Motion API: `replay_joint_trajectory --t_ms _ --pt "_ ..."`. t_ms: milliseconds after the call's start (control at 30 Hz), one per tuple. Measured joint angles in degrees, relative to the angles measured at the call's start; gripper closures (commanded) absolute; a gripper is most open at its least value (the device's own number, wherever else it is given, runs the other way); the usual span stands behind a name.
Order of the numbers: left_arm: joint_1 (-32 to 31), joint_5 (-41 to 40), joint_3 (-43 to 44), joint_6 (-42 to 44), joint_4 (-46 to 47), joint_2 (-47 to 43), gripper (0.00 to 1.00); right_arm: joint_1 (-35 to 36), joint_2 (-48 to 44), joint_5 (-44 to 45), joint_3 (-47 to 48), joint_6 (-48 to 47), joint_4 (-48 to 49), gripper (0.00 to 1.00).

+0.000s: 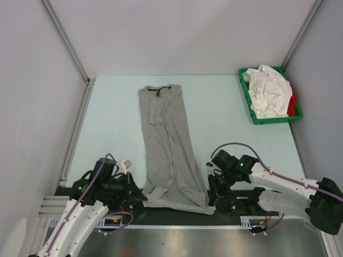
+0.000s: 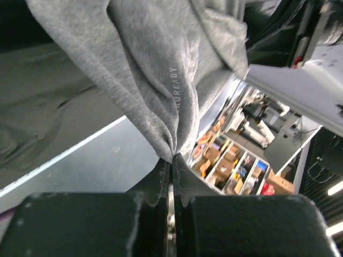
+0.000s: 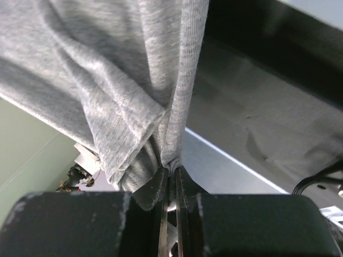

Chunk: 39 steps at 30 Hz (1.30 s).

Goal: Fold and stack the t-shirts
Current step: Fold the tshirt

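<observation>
From above, the grey t-shirt (image 1: 169, 144) lies on the pale table (image 1: 112, 118), folded lengthwise into a long narrow strip. Its collar with the dark neck label points to 12 o'clock and its hem to 6 o'clock, at the table's near edge between the two arms. The left gripper (image 1: 138, 197) sits at the hem's 7 o'clock corner and the right gripper (image 1: 212, 202) at its 5 o'clock corner, each touching the cloth. From this height the state of either pair of jaws cannot be read. At about 2 o'clock on the table, well apart from the grey shirt, a green tray (image 1: 252, 115) holds crumpled white t-shirts (image 1: 268, 88). A red t-shirt (image 1: 291, 104) shows at the tray's 3 o'clock side, partly under the white ones.

In the left wrist view, the jaws are pressed together with only a thin slit between them, pinching a gathered point of grey fabric. From that pinch the cloth fans out toward 12 o'clock and 10 o'clock, and pale printed letters run along one fold.

In the right wrist view, the jaws are likewise pressed together on a bunched corner of the grey shirt. The fabric rises from the pinch toward 12 o'clock in ribbed folds and spreads toward 10 o'clock.
</observation>
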Motion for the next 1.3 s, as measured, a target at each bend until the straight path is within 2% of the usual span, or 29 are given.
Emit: replay_joint_trajectory --t_ms 100,133,167,200,233,300,333,367,433,533,633,800,1000,1133,1300 --pt "-1.1 0.0 -0.3 2.0 -0.3 4.6 0.76 0.1 2.9 0.1 -1.3 -0.1 2.1 0.91" --pt "-1.6 0.0 -0.3 2.7 -0.3 6.0 0.58 0.1 4.1 0.2 -1.6 -0.3 2.6 0.86" --pt "-1.9 0.1 -0.3 3.6 -0.3 7.0 0.52 0.1 5.2 0.2 -1.8 -0.4 3.0 0.83" --pt "-2.4 0.3 -0.3 4.3 -0.4 8.2 0.48 0.1 6.4 0.2 -1.9 -0.6 3.4 0.79" --pt "-2.7 0.3 -0.3 5.2 -0.4 9.4 0.43 0.1 7.5 0.2 -1.9 -0.9 3.6 0.68" --pt "-3.2 0.3 0.2 6.8 -0.6 12.1 0.42 0.2 8.6 0.2 -1.7 -1.7 3.2 0.58" --pt "-3.2 0.0 0.9 7.3 -0.9 13.3 0.41 0.1 8.8 0.3 -1.4 -2.2 2.6 0.48" --pt "-3.3 -0.7 2.4 7.9 -1.2 14.9 0.3 -0.2 8.9 0.5 -0.7 -2.8 1.3 0.43" --pt "-3.4 -2.8 7.8 8.8 -0.9 18.4 0.25 -1.1 9.0 1.2 1.9 -4.0 -1.1 0.28" --pt "-3.5 -9.1 19.8 9.4 1.3 25.2 0.25 -6.5 10.7 2.5 10.3 -7.0 -4.0 0.21" --pt "-3.2 -17.9 30.3 9.9 7.1 32.5 0.28 -14.8 16.2 4.4 19.8 -10.5 -3.2 0.18" --pt "1.8 -29.3 38.8 11.3 20.5 46.8 0.32 -22.8 34.7 9.6 39.5 -15.4 5.9 0.21" --pt "11.4 -34.6 43.1 14.8 37.3 68.5 0.37 -28.9 58.0 13.5 62.6 -15.5 16.4 0.28" --pt "16.5 -34.8 51.2 16.6 45.5 82.5 0.42 -31.5 71.6 14.4 76.6 -14.3 23.5 0.28" --pt "19.7 -34.6 62.4 18.1 53.1 97.3 0.41 -32.5 84.9 14.1 91.3 -12.6 27.6 0.29"
